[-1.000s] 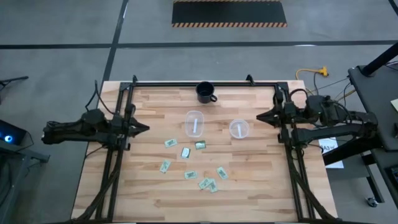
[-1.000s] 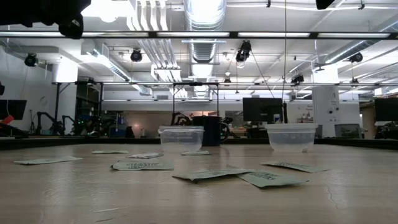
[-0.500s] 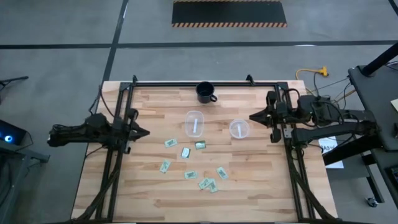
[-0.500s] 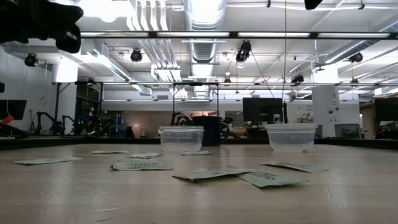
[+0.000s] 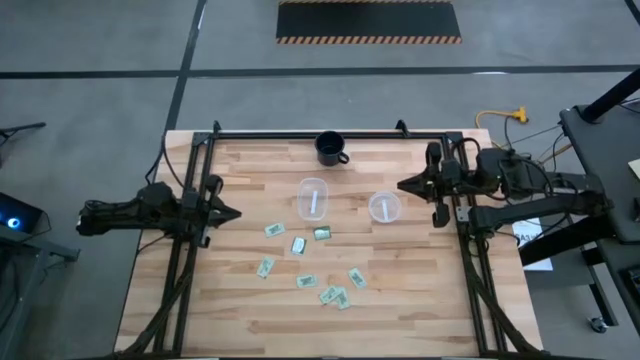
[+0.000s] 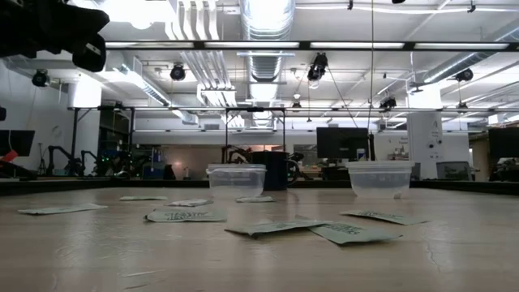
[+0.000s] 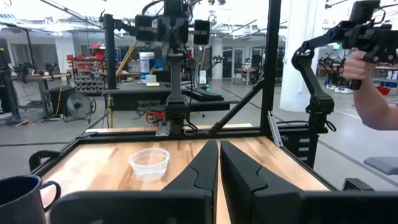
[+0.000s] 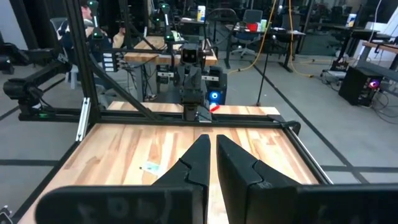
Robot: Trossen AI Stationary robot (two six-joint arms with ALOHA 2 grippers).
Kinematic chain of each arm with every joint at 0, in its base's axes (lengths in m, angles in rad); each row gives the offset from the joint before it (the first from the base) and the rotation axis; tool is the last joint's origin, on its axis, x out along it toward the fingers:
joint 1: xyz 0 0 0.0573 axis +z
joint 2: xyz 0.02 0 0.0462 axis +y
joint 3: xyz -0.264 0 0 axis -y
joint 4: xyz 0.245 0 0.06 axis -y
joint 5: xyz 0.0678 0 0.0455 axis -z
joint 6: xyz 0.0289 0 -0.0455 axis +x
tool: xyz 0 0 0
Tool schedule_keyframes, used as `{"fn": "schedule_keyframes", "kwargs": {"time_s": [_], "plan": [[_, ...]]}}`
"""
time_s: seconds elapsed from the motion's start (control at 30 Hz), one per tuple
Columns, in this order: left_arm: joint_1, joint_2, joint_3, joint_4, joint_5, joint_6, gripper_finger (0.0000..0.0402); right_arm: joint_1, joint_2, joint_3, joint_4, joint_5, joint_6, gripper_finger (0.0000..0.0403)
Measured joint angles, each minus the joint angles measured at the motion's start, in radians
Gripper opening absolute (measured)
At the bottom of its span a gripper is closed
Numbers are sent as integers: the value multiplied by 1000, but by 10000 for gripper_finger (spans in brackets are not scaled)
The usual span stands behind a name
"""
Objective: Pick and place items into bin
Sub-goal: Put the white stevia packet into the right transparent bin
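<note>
Several small pale green and white packets [image 5: 306, 281] lie flat on the wooden table's middle and near part; they also show in the low view [image 6: 185, 216]. Two clear cups, one oblong [image 5: 314, 197] and one round [image 5: 385, 207], stand upright beyond them. My left gripper [image 5: 232, 212] hovers above the table's left side, shut and holding nothing [image 7: 219, 149]. My right gripper [image 5: 402, 186] hovers just right of the round cup, also shut and holding nothing [image 8: 211, 143]. One packet [image 8: 150, 167] shows in the right wrist view.
A dark blue mug [image 5: 331, 148] stands near the far edge. A black metal frame [image 5: 330, 133] runs along the far edge and both sides of the table. A person's arm [image 7: 373, 87] shows beyond the table in the left wrist view. Bare wood [image 5: 400, 310] lies toward the near edge.
My right gripper has moved toward the table's left, closing in on the round clear cup. My left arm has shifted slightly toward the table's right and dropped a little. The packets and cups have stayed where they were.
</note>
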Motion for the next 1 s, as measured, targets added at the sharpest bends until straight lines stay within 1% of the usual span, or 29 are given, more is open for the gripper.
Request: {"fn": "schedule_keyframes", "kwargs": {"time_s": [0.2,0.4,0.5,0.63,0.87,1.0], "plan": [[0,-2,0,1,0,0,0,0,50,29,0,-18,20,18],[0,2,0,2,0,1,0,0,158,98,-36,-111,4,18],[0,4,0,1,0,1,0,0,220,152,-107,-113,-25,18],[0,5,0,1,-1,1,0,1,305,247,-265,-113,-59,18],[0,5,0,2,-1,1,0,5,440,430,-547,-113,-20,18],[0,4,0,2,-1,1,0,11,496,502,-638,-112,-12,18]]}}
